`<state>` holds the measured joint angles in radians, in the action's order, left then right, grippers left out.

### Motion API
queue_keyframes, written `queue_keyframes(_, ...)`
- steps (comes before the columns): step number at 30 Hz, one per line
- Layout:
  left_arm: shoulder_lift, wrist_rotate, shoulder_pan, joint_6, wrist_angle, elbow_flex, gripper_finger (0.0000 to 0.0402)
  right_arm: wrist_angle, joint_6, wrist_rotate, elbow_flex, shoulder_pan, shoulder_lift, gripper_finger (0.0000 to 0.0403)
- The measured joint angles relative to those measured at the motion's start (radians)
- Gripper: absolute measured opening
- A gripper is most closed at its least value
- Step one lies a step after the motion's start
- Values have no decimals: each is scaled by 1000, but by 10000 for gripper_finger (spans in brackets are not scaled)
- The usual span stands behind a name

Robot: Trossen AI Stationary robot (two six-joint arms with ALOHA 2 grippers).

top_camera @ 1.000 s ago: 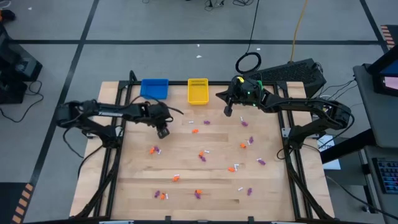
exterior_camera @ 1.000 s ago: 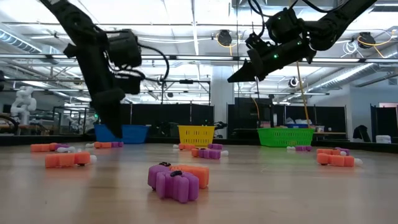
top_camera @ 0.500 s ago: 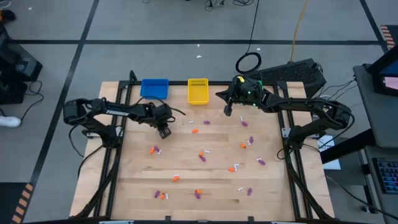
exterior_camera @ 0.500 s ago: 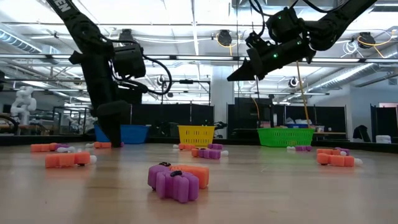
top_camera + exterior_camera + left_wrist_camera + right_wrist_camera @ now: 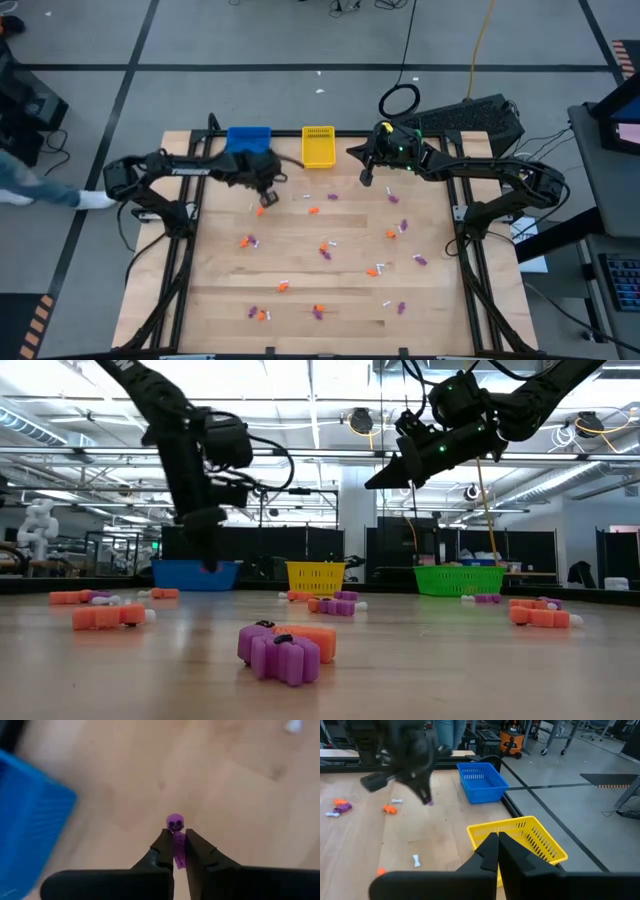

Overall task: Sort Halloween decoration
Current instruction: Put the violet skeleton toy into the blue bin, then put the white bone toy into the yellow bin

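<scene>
Small orange, purple and white Halloween decoration trinkets lie scattered flat over the wooden table. My left gripper is over the table's far left, near the blue basket, and is shut on a purple skeleton-like trinket. It also shows in the high view and the low view. An orange trinket lies just below it. My right gripper is shut and bare, held high beside the yellow basket. My left gripper pinches the purple trinket's thin body between its two fingers, and the round head sticks out past the fingertips. The fingers slant steeply down from above. The trinket is lifted clear of the table.
A green basket stands at the far right of the table's back edge. Trinket clusters lie near the front edge and centre. A person's leg and shoe show on the floor left of the table.
My left gripper has shut on the purple trinket, then risen and moved toward the far edge and the blue basket, lifting the trinket off the table. The orange trinket beside it stays on the wood. A person has stepped in at the left.
</scene>
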<state>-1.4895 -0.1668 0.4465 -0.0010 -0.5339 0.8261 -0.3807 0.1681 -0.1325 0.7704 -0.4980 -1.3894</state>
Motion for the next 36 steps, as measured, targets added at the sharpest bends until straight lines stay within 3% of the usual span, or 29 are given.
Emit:
queue_keyframes(10,-3,-5,357,37,-61,201,11,24,-26,0,0,4,0,0)
queue_keyframes(15,-63,109,492,46,-95,237,11,33,-32,1,0,19,0,0)
queue_keyframes(25,-265,121,553,95,-93,239,22,31,-42,1,0,35,0,0)
queue_keyframes(36,-242,99,550,120,-157,328,149,34,-44,1,0,36,0,0)
